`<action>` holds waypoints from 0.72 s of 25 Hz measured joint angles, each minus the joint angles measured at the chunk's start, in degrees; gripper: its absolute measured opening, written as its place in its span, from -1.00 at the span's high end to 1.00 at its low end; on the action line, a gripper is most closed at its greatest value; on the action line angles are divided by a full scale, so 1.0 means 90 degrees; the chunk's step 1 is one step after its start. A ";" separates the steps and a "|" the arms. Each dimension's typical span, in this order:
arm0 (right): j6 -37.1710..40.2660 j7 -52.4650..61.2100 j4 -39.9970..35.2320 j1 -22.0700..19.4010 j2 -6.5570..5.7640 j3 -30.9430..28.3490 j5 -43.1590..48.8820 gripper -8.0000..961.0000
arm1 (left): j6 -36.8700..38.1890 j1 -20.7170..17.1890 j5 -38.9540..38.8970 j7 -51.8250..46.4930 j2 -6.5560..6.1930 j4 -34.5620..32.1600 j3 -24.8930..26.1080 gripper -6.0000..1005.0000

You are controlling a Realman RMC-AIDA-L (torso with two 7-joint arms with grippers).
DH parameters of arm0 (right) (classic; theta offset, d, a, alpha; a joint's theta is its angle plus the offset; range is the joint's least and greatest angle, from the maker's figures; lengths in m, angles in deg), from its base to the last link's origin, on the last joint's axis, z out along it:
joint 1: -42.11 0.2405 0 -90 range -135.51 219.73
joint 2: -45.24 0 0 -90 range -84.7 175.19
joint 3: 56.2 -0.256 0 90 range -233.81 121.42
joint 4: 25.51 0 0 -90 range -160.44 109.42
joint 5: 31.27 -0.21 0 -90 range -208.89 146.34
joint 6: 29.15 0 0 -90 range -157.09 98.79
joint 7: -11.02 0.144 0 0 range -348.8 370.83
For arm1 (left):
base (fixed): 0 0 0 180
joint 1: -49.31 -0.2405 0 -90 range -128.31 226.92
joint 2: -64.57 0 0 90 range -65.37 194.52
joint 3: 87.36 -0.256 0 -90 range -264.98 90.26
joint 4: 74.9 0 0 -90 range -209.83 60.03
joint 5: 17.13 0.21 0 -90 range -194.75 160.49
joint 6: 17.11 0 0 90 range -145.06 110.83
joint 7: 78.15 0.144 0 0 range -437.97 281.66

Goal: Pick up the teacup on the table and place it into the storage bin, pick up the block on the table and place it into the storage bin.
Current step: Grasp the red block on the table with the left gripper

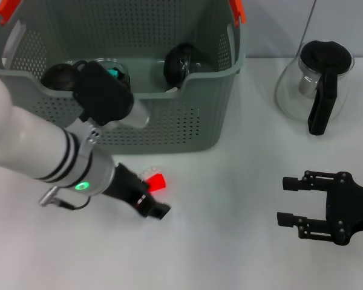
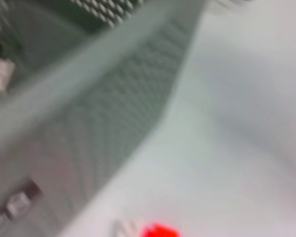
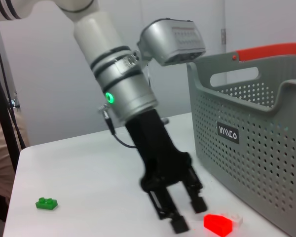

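The grey storage bin (image 1: 169,121) stands at the back of the table, and a dark teacup (image 1: 181,63) lies inside it. A red block (image 1: 156,181) rests on the white table just in front of the bin, next to a small white piece (image 3: 235,218). My left gripper (image 1: 154,202) is down at the table right beside the red block, open, with nothing between its fingers (image 3: 180,224). The left wrist view shows the bin wall (image 2: 113,123) and the red block (image 2: 158,231) at the picture's edge. My right gripper (image 1: 284,200) stays parked, open, at the right.
A glass teapot (image 1: 314,84) with a black handle and lid stands at the back right. More dark and glass items (image 1: 112,71) lie in the bin's left part. A green block (image 3: 47,203) sits on the table beyond the left arm.
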 joint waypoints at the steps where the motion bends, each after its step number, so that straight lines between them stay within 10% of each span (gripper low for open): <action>1: 0.0004 0.0000 -0.0002 0.0000 0.0000 0.0000 0.0000 -0.46 | 0.0236 -0.0036 -0.0001 -0.0001 0.0003 -0.0131 0.0069 -0.27; 7: 0.0038 -0.0102 0.0024 0.0000 0.0018 0.0000 -0.0001 -0.46 | 0.0245 -0.0389 -0.0055 0.0039 0.0035 -0.0904 0.0234 -0.27; 18: 0.0082 -0.0274 0.0059 -0.0031 0.0030 -0.0009 -0.0001 -0.46 | -0.0808 0.0356 0.0131 0.0170 -0.0024 0.0445 0.0088 -0.27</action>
